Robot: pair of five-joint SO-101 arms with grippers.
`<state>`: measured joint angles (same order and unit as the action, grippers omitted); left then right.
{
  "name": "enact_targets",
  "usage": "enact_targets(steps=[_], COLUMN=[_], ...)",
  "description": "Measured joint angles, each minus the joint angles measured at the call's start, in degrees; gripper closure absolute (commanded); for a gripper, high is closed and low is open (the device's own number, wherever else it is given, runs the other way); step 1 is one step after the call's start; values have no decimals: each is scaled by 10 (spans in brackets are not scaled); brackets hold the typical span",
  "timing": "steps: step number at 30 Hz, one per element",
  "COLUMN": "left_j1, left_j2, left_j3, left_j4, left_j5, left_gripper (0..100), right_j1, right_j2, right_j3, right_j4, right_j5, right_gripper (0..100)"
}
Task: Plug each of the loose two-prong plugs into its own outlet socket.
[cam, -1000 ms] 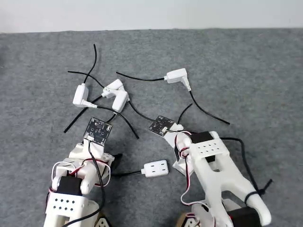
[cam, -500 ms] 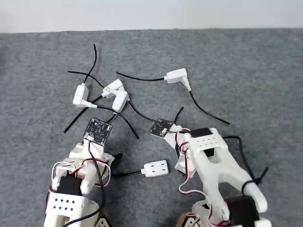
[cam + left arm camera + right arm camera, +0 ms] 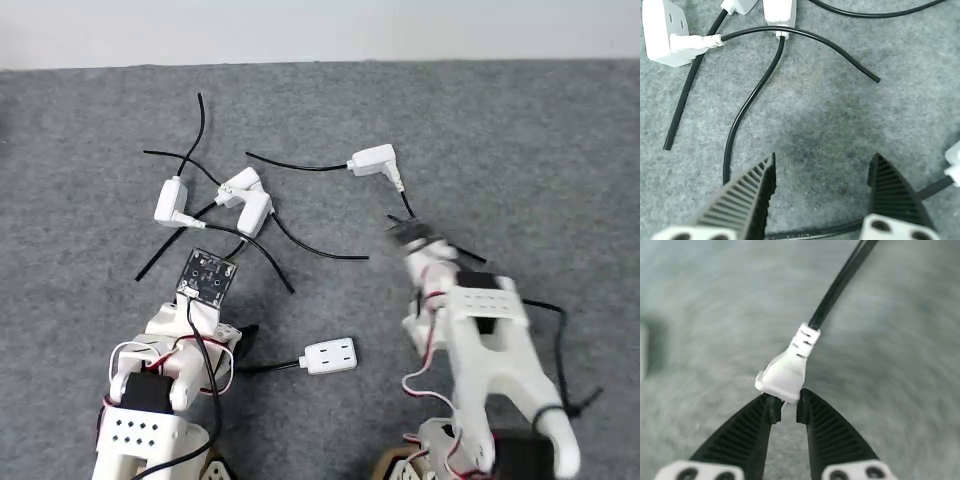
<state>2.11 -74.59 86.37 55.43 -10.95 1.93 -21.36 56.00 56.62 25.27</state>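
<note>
My right gripper [image 3: 787,402] is shut on a white two-prong plug [image 3: 785,372], whose black cable [image 3: 840,282] trails away from it. In the high view this right gripper [image 3: 408,233] is right of centre, just below the cable of another white plug [image 3: 372,159]. A white outlet socket [image 3: 330,355] lies between the two arms. My left gripper [image 3: 824,162] stands open over that socket's black cable, with nothing between its fingers. Beyond it lie a white socket block [image 3: 660,27] with a plug [image 3: 690,42] at its end and a second plug [image 3: 779,10].
Grey carpet covers the table. A cluster of white plugs [image 3: 245,195] and crossing black cables [image 3: 250,245] lies at the centre left. One cable end [image 3: 340,257] rests in the middle. The left arm [image 3: 165,370] is at the front left.
The right arm has swung to the right and farther back, carrying its plug. The left arm has not moved.
</note>
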Motion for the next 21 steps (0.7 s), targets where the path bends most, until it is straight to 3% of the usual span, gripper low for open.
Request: enact_targets(steps=[7,16,21], left_j1=[0,0,0], left_j2=[0,0,0], left_j3=[0,0,0], left_j4=[0,0,0], left_j5=[0,0,0], left_gripper=[717,717,717], right_j1=[109,81,62], right_j2=[-123,-218,-251], right_j3=[0,51,109], right_j4=[-1,-1,-31], right_j5=[-207,-250,-209], right_gripper=[988,986,983])
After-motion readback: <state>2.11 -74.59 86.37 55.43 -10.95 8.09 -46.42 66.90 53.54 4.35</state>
